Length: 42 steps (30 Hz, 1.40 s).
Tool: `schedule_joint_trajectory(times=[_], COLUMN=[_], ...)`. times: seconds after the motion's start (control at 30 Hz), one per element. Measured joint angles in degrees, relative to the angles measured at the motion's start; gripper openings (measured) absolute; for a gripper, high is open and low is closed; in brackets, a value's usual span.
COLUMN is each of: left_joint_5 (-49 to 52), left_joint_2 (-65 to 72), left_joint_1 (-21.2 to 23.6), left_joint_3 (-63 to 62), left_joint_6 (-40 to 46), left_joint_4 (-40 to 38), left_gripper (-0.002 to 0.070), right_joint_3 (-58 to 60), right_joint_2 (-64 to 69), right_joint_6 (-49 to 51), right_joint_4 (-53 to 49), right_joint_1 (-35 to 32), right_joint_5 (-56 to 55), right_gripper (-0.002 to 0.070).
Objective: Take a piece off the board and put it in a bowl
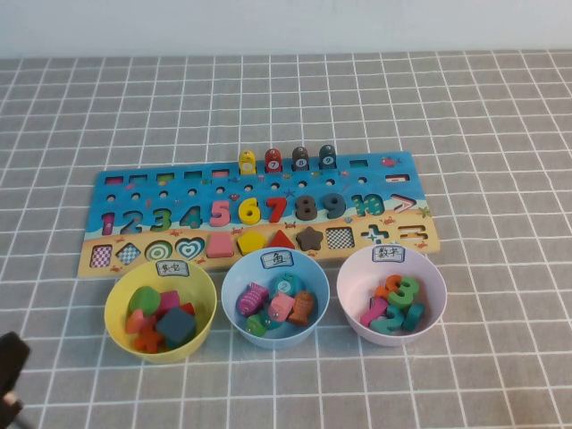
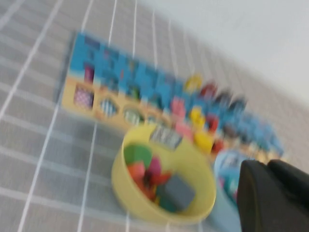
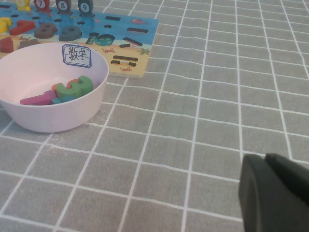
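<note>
The coral-pink numeral 5 [image 1: 220, 213] lies in its slot on the long blue board [image 1: 116, 183], between the green 4 and the yellow 6. The pale pink bowl [image 1: 352, 277] stands in front of the board's right end and holds several numerals. In the right wrist view the bowl [image 3: 58, 116] shows its white label. My left gripper [image 1: 11, 362] is at the near left corner, far from the board. In its blurred wrist view it [image 2: 268, 164] is shut and empty away from the yellow bowl [image 2: 126, 188]. My right gripper [image 3: 265, 157] is shut and empty, to the right of the pink bowl.
A yellow bowl [image 1: 114, 299] with shape blocks and a light blue bowl [image 1: 231, 290] with fish pieces stand in front of the board. Four peg fish [image 1: 286, 160] stand on the board's far edge. Grey checked cloth covers the table.
</note>
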Motion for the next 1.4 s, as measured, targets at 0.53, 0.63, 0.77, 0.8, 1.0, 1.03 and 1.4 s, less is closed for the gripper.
schedule_joint_trajectory(times=[0.53,0.63,0.77,0.8,1.0,1.03,1.4], left_joint_5=[26.07,26.5,28.57,29.27,35.87,37.18,46.09], left_joint_2=[49.76,58.0,68.18,70.96,85.47,87.55,102.11], left_joint_1=[-1.75,-4.51,-9.15,-10.47,-16.57,-16.87,-18.02], left_joint_3=[-37.45,-44.32,-54.45,-57.13,-71.37,-73.66,-91.28], left_joint_6=[11.11,11.13,8.81,8.09,3.89,3.24,-2.84], left_joint_4=[10.13,11.21,14.75,16.22,23.4,23.82,28.96], left_gripper=[-0.0005,-0.0005,-0.0005,-0.0005,-0.0005,-0.0005,-0.0005], right_joint_3=[0.0,0.0,0.0,0.0,0.0,0.0,0.0], right_joint_2=[0.0,0.0,0.0,0.0,0.0,0.0,0.0], right_joint_6=[0.0,0.0,0.0,0.0,0.0,0.0,0.0], right_joint_4=[0.0,0.0,0.0,0.0,0.0,0.0,0.0], right_joint_1=[0.0,0.0,0.0,0.0,0.0,0.0,0.0], right_joint_5=[0.0,0.0,0.0,0.0,0.0,0.0,0.0], right_gripper=[-0.0019,-0.0019,-0.0019,-0.0019,-0.0019,-0.0019,-0.0019])
